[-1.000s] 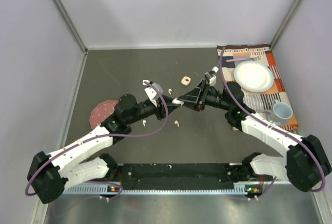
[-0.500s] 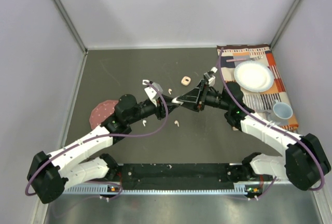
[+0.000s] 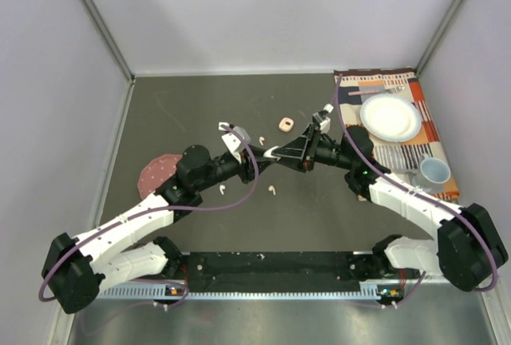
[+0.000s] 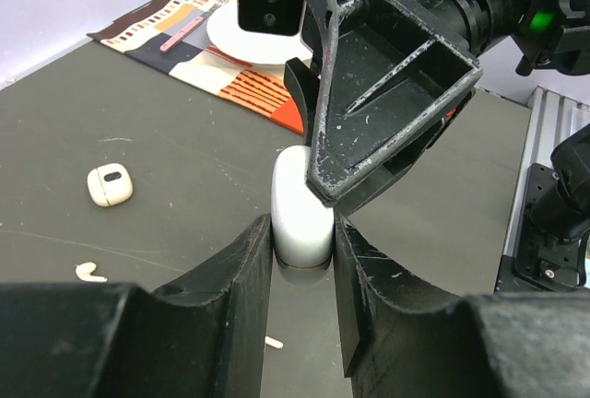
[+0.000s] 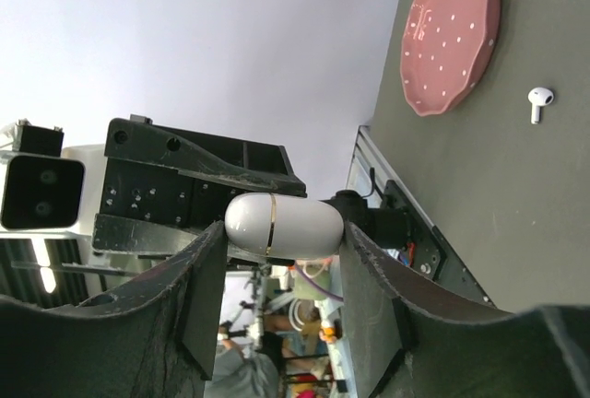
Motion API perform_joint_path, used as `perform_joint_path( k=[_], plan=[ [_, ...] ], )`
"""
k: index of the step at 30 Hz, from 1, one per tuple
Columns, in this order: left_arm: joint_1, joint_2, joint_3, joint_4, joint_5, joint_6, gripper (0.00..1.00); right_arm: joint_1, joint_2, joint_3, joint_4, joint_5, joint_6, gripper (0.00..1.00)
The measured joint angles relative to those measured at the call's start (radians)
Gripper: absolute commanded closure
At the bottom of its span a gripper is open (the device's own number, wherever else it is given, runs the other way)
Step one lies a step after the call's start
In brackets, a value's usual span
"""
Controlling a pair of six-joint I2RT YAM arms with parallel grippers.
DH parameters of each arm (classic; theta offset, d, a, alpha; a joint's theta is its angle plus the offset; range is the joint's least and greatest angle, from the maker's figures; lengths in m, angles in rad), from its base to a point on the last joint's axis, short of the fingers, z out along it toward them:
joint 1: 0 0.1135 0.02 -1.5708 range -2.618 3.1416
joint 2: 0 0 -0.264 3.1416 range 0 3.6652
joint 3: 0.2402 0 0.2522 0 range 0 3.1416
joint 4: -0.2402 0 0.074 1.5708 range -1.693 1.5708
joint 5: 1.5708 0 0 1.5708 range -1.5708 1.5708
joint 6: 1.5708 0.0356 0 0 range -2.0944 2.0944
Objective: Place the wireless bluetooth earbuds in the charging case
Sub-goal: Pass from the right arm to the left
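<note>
A dark grey table [image 3: 200, 105] filled the enclosure, its top scuffed with pale scratches. Plain lavender-white walls rose from it: a back wall [image 3: 271, 9], a left wall [image 3: 40, 121] and a right wall [image 3: 487, 97] (metal rails [image 3: 96, 17] ran up its two far corners). A slotted white cable duct [image 3: 271, 290] lay along its near edge; light fell soft and even

The left gripper [image 4: 302, 234] clamps an upright white case [image 4: 297, 218], the right gripper [image 4: 312, 157] over its top. A peach case [image 4: 111, 184] and an earbud [image 4: 89, 273] lie left.
</note>
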Motion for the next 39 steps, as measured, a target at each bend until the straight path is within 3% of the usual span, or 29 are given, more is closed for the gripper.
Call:
perform_joint_path(
  k=[4,6,7,14,20,25,32,39],
  plan=[
    [0.002,0.002,0.000,-0.002,-0.003,0.000,0.64,0.000,0.009,-0.005,0.015,0.001,0.014,0.57],
    [0.002,0.002,0.000,-0.002,-0.003,0.000,0.64,0.000,0.009,-0.011,0.026,0.001,0.018,0.51],
    [0.002,0.002,0.000,-0.002,-0.003,0.000,0.64,0.000,0.009,-0.012,0.027,0.002,0.019,0.40],
    [0.003,0.008,0.000,-0.001,0.004,0.000,0.64,0.000,0.014,-0.016,0.069,0.003,0.036,0.37],
    [0.003,0.008,-0.002,0.002,0.004,0.000,0.64,0.000,0.025,-0.031,0.103,0.009,0.056,0.50],
    [0.004,0.008,-0.003,0.005,0.001,0.000,0.64,0.000,0.039,-0.031,0.112,0.013,0.068,0.48],
    [0.005,0.008,-0.003,0.005,0.001,0.001,0.62,0.000,0.040,-0.040,0.129,0.016,0.077,0.73],
    [0.004,0.008,-0.005,0.001,0.000,-0.006,0.43,0.000,0.045,-0.050,0.205,0.021,0.114,0.75]
  ],
)
